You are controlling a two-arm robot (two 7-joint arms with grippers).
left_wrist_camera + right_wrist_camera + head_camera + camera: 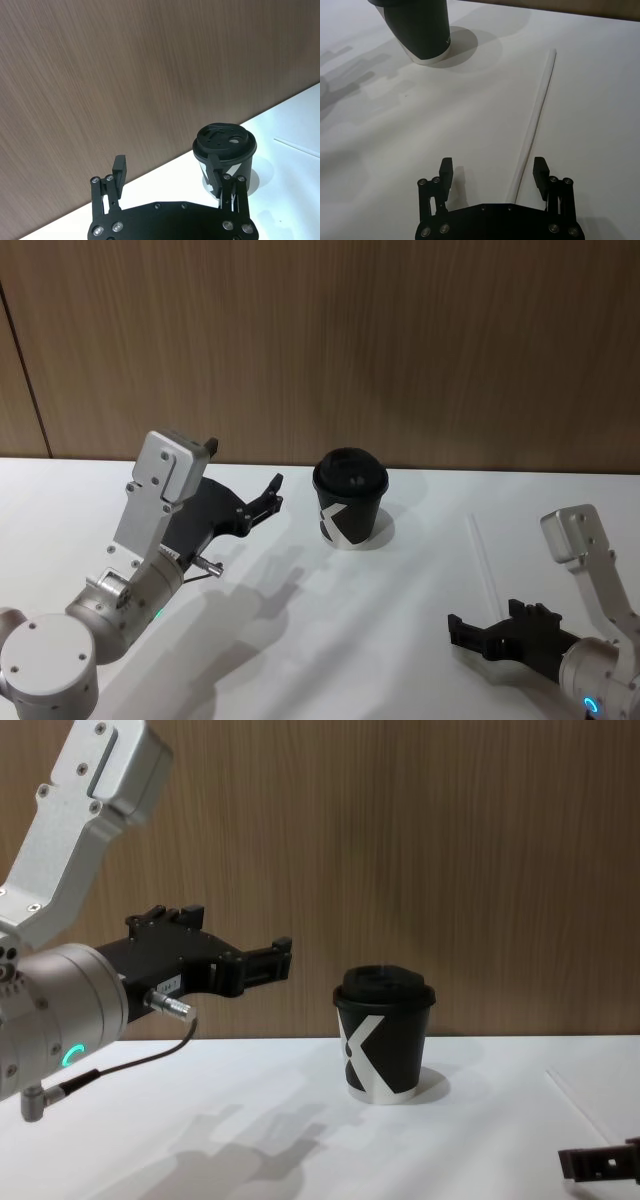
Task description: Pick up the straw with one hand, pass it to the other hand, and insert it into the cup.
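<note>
**A:** Where is the straw lying?

**B:** The straw (pixel 535 120) is lying flat on the white desk (pixel 330 640), to the right of the cup (pixel 350 498) and apart from it. Nothing is holding it.

**A:** And the pincers?

**B:** Your right pincer (pixel 492 167) is sitting low at the straw's near end with its fingers spread. The straw is running between them, off-centre and close to one finger. Your left pincer (pixel 167 167) is hanging above the desk left of the cup, spread and empty, pointing toward the cup.

**A:** What am I risking from here?

**B:** I'm judging three things:
- **Off-centre close:** the nearer finger is likely touching first, so the round straw may roll or skid away before the other finger arrives.
- **Grip at the very end:** you are taking hold at the tip, which leaves a long free length. It may droop or swing, making the handover hard to line up.
- **Squeeze and insertion:** squeezing too hard may be crushing the thin wall. Later, a tilted straw pushing on the lid (pixel 222 140) could be tipping the light cup.
</note>
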